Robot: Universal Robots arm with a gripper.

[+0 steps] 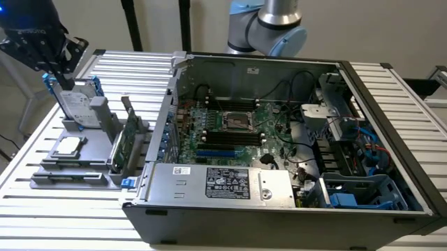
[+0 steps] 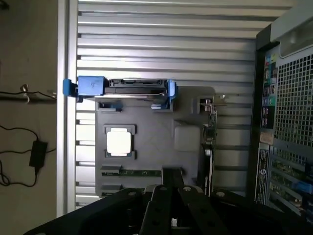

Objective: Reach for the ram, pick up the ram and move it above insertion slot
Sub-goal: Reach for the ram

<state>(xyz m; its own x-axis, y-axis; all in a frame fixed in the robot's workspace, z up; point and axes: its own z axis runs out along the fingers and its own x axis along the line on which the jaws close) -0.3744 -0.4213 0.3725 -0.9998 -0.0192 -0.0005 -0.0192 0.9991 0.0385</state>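
Clearly, in the exterior view, the gripper (image 1: 64, 81) hung over the far end of the grey tray (image 1: 42, 180) at the exterior view's left, just above the drive (image 1: 73, 107) standing in its blue frame. The gripper was together. The ram (image 1: 66, 178) seemed to be the thin dark strip lying flat in the long groove along the tray's near edge, though it was hard to make out there. It held nothing and was well apart from the ram. A square chip (image 1: 70, 146) lay between the drive and the ram, and the card (image 1: 125, 138) stood on edge beside the open case (image 1: 279, 219). The arm (image 1: 269, 23) rose behind the case, and the slotted table (image 1: 56, 219) carried it all.

From the wrist view, the ram (image 2: 132, 172) showed as a long, narrow green strip with small dark marks along it, seated lengthwise in its groove. One end of it lay just beside the gripper (image 2: 172, 177), whose dark links ran up from the frame's edge. The chip (image 2: 120, 142) sat between the ram and the drive (image 2: 132, 87), and the card (image 2: 210, 142) appeared edge-on toward the case (image 2: 288, 98). Again the gripper was together.
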